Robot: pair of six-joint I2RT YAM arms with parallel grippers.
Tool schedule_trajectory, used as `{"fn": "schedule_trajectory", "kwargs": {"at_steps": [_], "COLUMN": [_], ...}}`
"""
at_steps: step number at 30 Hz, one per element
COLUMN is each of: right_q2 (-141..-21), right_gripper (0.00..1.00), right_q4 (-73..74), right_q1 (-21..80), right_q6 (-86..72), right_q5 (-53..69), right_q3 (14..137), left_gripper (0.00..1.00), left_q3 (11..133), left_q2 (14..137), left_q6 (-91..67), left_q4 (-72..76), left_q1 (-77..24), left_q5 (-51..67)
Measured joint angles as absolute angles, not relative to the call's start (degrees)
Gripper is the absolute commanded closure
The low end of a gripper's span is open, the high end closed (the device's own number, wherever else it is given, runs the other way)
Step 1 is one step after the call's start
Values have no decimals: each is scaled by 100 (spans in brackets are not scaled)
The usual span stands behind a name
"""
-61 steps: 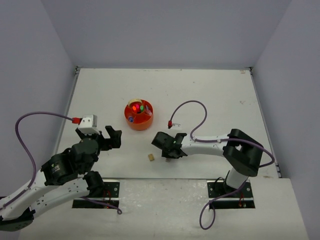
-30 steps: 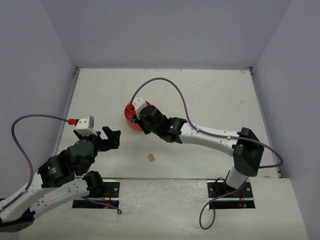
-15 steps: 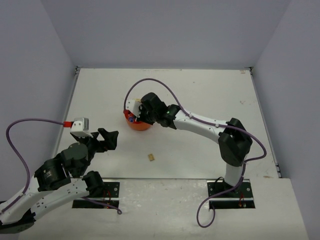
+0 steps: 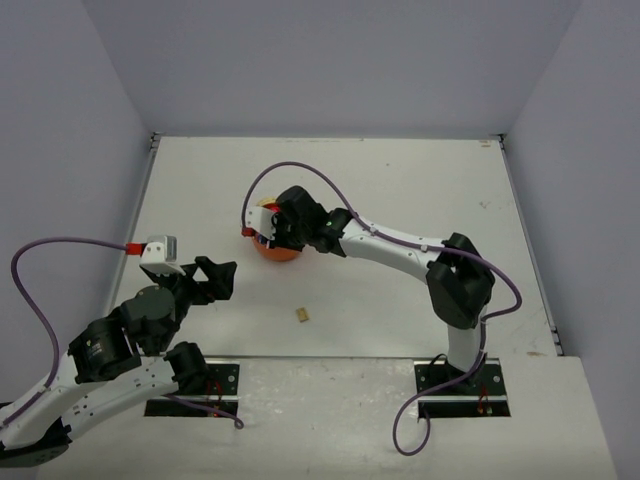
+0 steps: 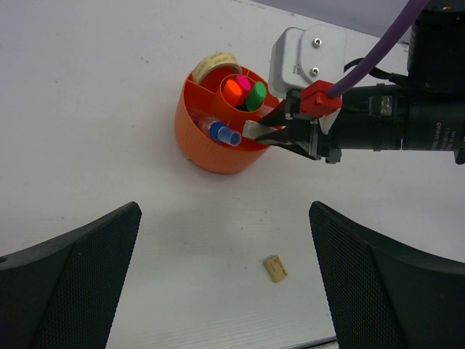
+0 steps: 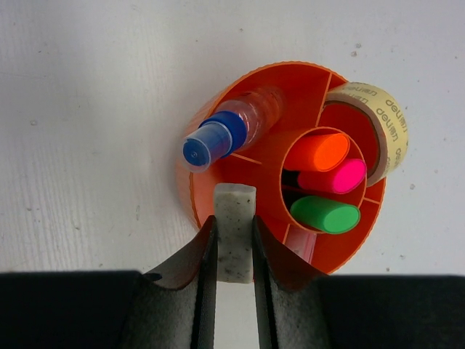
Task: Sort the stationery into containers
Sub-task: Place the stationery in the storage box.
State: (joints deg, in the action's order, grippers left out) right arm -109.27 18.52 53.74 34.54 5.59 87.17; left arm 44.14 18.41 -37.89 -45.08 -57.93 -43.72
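My right gripper (image 6: 234, 247) is shut on a grey speckled block (image 6: 235, 233) and holds it over the near outer compartment of the round orange organiser (image 6: 290, 73). The central well holds orange (image 6: 317, 151), pink (image 6: 334, 177) and green (image 6: 325, 214) highlighters. A blue-capped clear piece (image 6: 214, 142) and a beige tape ring (image 6: 381, 123) sit in outer compartments. A tan block (image 4: 301, 315) lies on the table in front of the organiser (image 4: 280, 250); it also shows in the left wrist view (image 5: 275, 268). My left gripper (image 4: 215, 278) is open and empty, well left of it.
The right arm's purple cable (image 4: 300, 170) loops above the organiser. The enclosure walls stand at the left, back and right of the white table (image 4: 420, 190). The arm bases sit on the near edge.
My right arm swung from the table near the tan block up to the organiser, carrying the grey block, and has just shifted slightly left. My left arm barely moved.
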Motion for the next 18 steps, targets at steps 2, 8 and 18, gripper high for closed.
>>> {"fn": "schedule_trajectory", "kwargs": {"at_steps": [2,8,18], "right_q2": [-10996,-11116,-11139], "right_gripper": [92,82,75], "right_q4": [1852,1852,1861], "right_q1": [5374,5374,5374], "right_q6": [3476,3573,3648], "right_q5": [563,542,504], "right_q3": [8742,8787,8871], "left_gripper": [0,0,0], "left_q3": [4414,4414,4413], "left_q2": [1841,1841,1848], "left_q6": [-3789,-3788,-3763], "left_q4": [-4506,-4507,-4449], "left_q1": [-5795,-5793,-5793], "left_q5": [-4372,-4370,-4327]}}
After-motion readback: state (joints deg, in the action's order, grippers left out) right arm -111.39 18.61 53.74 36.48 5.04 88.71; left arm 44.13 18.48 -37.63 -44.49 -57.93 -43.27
